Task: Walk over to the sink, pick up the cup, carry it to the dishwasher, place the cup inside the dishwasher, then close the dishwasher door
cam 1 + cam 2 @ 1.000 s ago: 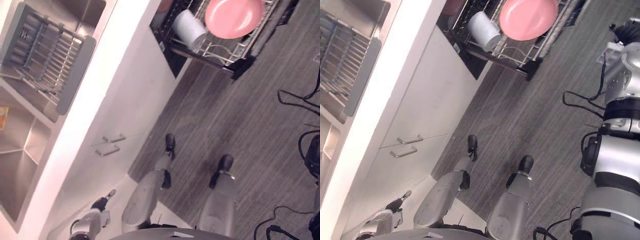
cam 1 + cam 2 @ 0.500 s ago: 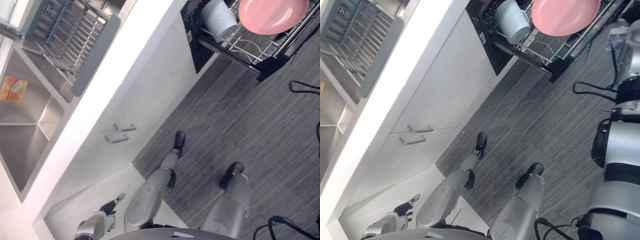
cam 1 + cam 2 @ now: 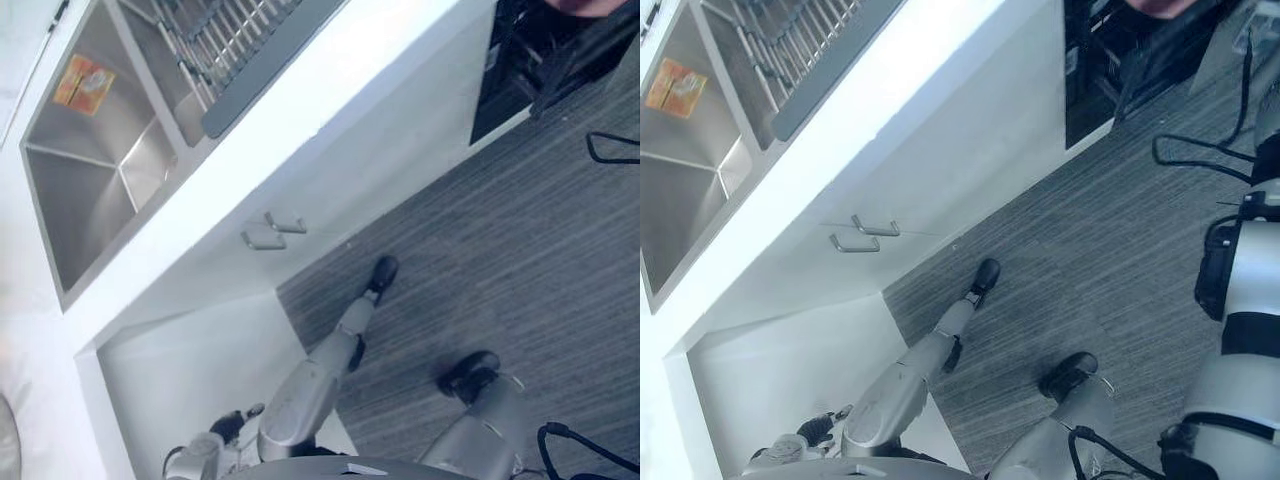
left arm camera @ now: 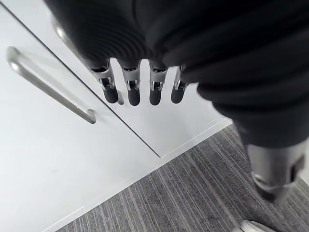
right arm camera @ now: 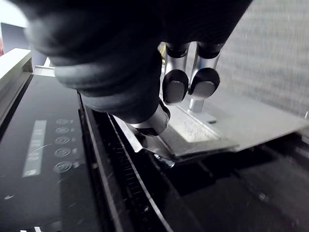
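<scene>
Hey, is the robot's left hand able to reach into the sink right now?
Probably not. The left hand hangs low beside the white cabinet front, fingers straight, well below the countertop. The sink lies up past the counter's edge, so the arm would likely have to lift first.

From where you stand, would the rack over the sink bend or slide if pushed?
Probably stiff: the rack has metal bars in a grey frame. It seems just laid across the sink, so it may slide.
</scene>
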Tool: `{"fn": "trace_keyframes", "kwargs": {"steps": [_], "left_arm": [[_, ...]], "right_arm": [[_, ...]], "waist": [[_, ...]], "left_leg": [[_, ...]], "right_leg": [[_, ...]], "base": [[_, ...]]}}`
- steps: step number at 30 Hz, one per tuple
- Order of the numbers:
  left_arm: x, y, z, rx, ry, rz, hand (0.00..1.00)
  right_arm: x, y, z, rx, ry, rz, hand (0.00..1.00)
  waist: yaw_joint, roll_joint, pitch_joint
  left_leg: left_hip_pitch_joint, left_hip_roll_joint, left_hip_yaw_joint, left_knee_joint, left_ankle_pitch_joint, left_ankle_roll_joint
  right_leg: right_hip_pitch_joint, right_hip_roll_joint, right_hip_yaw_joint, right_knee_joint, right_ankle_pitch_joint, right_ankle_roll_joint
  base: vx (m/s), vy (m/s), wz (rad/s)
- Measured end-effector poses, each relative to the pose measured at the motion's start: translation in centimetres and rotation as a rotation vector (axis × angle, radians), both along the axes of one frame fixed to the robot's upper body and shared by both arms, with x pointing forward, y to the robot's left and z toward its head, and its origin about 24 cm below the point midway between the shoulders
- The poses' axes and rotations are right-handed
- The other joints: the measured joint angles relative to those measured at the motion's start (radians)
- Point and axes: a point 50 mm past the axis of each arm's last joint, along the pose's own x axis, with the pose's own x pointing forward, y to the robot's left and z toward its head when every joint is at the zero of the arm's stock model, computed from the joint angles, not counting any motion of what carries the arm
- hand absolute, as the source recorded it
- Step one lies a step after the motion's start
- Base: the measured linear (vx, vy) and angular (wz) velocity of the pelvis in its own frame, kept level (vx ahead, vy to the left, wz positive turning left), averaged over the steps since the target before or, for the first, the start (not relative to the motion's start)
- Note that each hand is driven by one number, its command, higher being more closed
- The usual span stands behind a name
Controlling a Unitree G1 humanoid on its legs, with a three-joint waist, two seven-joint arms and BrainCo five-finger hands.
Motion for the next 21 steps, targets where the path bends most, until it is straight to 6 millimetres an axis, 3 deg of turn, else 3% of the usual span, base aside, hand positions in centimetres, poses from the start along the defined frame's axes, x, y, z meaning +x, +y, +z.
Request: {"fn": "trace_keyframes", "kwargs": {"steps": [4,7,8,13,16,20,21], "left_arm": [[0.2,-0.1,0.1,0.014,-0.017,-0.01,0.0],[0.2,-0.1,0.1,0.015,-0.019,-0.01,0.0],[0.2,-0.1,0.1,0.015,-0.022,-0.01,0.0],[0.6,-0.1,0.3,0.014,-0.059,-0.004,0.0],[0.8,0.4,0.4,0.011,-0.075,0.039,0.0],[1.5,1.8,0.8,-0.006,-0.123,0.199,0.0],[2.0,2.1,1.1,-0.021,-0.144,0.249,0.0]], "right_arm": [[-0.5,2.3,3.0,0.117,-0.31,0.2,1.0],[-2.1,2.3,4.6,0.171,-0.493,0.293,1.0],[-2.2,2.3,4.8,0.173,-0.511,0.321,0.0],[-2.4,2.4,5.0,0.145,-0.532,0.404,0.0],[-1.8,2.2,3.6,0.135,-0.505,0.423,0.0],[-0.1,3.8,-2.2,0.073,-0.45,0.55,0.0],[0.3,4.2,-5.0,0.054,-0.401,0.572,0.0]], "waist": [[0.029,0.0,0.0],[0.038,0.0,0.0],[0.037,-0.001,0.0],[0.031,-0.003,0.002],[0.02,-0.009,0.007],[-0.035,-0.059,0.045],[-0.059,-0.085,0.065]], "left_leg": [[-0.013,-0.002,-0.002,0.0,-0.002,-0.001],[-0.034,-0.003,-0.005,0.0,-0.002,-0.001],[-0.038,-0.004,-0.006,0.0,-0.002,-0.002],[-0.033,0.001,0.001,0.0,0.002,-0.005],[-0.009,0.021,0.016,0.0,0.002,-0.005],[0.05,0.048,0.085,0.0,-0.012,0.012],[0.066,0.057,0.105,0.0,-0.017,0.018]], "right_leg": [[-0.007,0.0,-0.002,-0.001,-0.007,0.0],[-0.024,0.003,-0.001,-0.002,-0.008,0.001],[-0.027,0.003,-0.001,-0.002,-0.008,0.003],[-0.02,0.011,0.0,-0.014,-0.006,0.003],[0.016,0.037,-0.002,-0.046,0.004,-0.001],[0.081,0.07,0.005,-0.086,0.015,-0.005],[0.099,0.081,0.007,-0.098,0.02,-0.007]], "base": [[-0.01,-0.064,0.12],[-0.01,-0.045,0.09],[0.0,-0.033,0.01],[0.0,-0.061,-0.02],[-0.01,-0.084,-0.1],[-0.02,-0.04,-0.2],[-0.03,-0.038,-0.21]]}}
